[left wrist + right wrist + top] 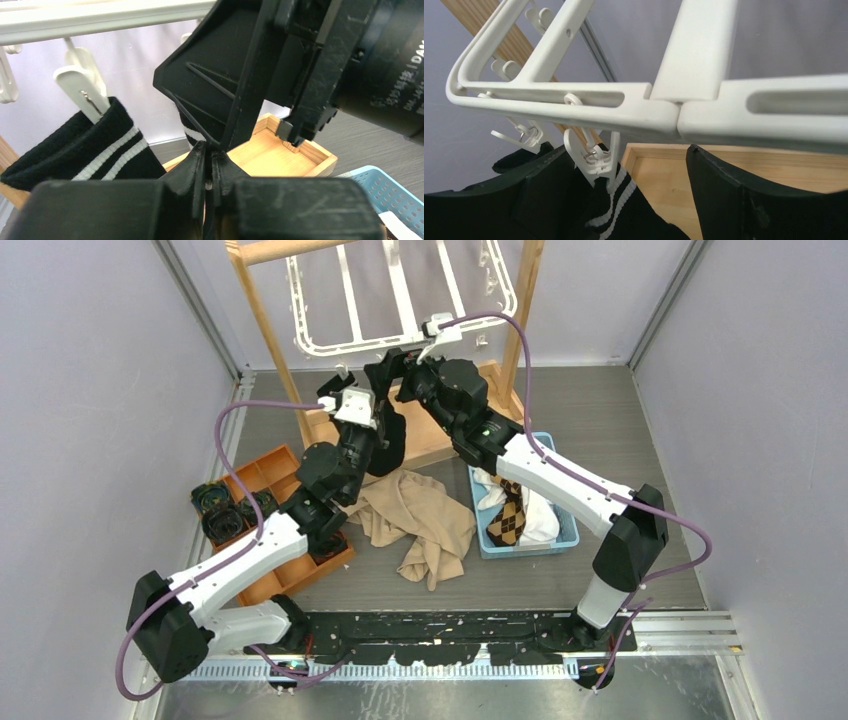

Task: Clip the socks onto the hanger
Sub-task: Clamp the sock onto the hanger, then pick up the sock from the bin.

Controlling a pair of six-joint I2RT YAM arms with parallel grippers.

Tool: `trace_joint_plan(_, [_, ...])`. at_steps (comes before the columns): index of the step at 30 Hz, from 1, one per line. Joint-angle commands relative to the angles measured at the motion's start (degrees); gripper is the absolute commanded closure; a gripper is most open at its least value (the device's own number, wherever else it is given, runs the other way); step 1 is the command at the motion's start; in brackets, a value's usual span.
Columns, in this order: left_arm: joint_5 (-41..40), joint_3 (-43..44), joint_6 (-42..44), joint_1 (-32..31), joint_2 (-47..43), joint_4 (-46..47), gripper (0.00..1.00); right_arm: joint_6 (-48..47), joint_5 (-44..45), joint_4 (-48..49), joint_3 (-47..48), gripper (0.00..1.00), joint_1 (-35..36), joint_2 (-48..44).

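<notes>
The white hanger (400, 300) hangs from a wooden stand; its rim crosses the right wrist view (574, 107). One black sock with white stripes (85, 150) hangs from a clip (82, 87). A second black striped sock (624, 210) hangs from another clip (596, 155). My right gripper (624, 150) is open, its jaws either side of that clip, just under the rim; it also shows in the top view (395, 365). My left gripper (209, 150) is shut on this second sock (390, 440), just below the right gripper.
A blue basket (570, 535) at right holds a brown argyle sock (508, 520) and white socks. A beige cloth (420, 520) lies mid-table. An orange tray (270, 475) at left holds dark rolled socks. The wooden stand's base box (280, 150) lies under the hanger.
</notes>
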Motion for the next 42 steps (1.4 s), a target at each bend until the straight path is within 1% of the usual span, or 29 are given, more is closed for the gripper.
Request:
trace_joint_plan(1, [-1.5,-0.45,-1.54,-0.28,-4.2,0.26,0.8,-1.27,-1.08,4.24,-3.03,0.11,0.35,-6.25])
trace_joint_plan(2, [-1.49,-0.65,-1.92,-0.28,-4.93,-0.52,0.74,-1.49,-1.52,4.0,-3.64,0.07,0.35,-6.97])
trace_joint_plan(4, [-1.31,-0.98,-2.74,-0.28,-6.53,-2.51,0.65,-2.01,-2.57,3.71,-4.91,0.02,0.29,-8.28])
trace_joint_plan(6, [-0.56,-1.28,-3.78,-0.28,-8.35,-5.13,0.57,-2.88,-3.99,4.64,-7.2,0.0,0.33,-10.03])
trace_joint_plan(10, [2.15,-1.53,-5.98,-0.28,-12.17,-10.7,0.47,-4.19,-5.26,6.36,-11.8,0.0,0.33,-13.66])
trace_joint_plan(15, [9.3,-2.19,-8.6,-0.28,-17.83,-17.92,0.32,-6.52,-8.1,9.16,-17.72,0.0,0.32,-18.6])
trace_joint_plan(19, [16.28,-2.4,-10.12,-0.28,-22.32,-24.65,0.24,-6.98,-10.41,11.36,-23.59,0.0,0.19,-23.4])
trace_joint_plan(21, [19.35,-2.81,-11.16,-0.28,-24.53,-27.33,0.22,-7.48,-11.29,10.79,-25.67,0.0,0.14,-25.79])
trace_joint_plan(23, [20.63,-3.13,-13.35,-0.28,-26.43,-30.61,0.19,-7.66,-11.15,8.74,-27.45,0.0,-0.02,-28.16])
trace_joint_plan(27, [21.93,-3.61,-17.78,-0.28,-29.4,-35.19,0.16,-9.18,-8.27,4.54,-31.67,0.0,-0.09,-33.93])
trace_joint_plan(30, [23.21,-4.66,-21.26,-0.28,-30.67,-35.64,0.13,-11.34,-4.29,-0.15,-34.51,0.0,-0.2,-39.25])
trace_joint_plan(33, [24.2,-6.15,-24.52,-0.29,-31.22,-35.04,0.11,-12.31,1.0,-2.6,-38.25,0.0,-0.37,-44.42])
trace_joint_plan(36, [25.35,-7.74,-27.25,-0.28,-31.31,-34.13,0.1,-11.58,7.17,-6.56,-41.53,0.0,-0.6,-49.05])
trace_joint_plan(39, [26.37,-9.03,-29.61,-0.28,-31.48,-33.98,0.07,-9.15,12.32,-13.41,-42.88,0.0,-0.91,-52.48])
trace_joint_plan(42, [26.07,-10.66,-33.07,-0.28,-32.32,-34.26,0.0,-6.65,15.69,-18.33,-44.66,0.0,-1.42,-55.34])
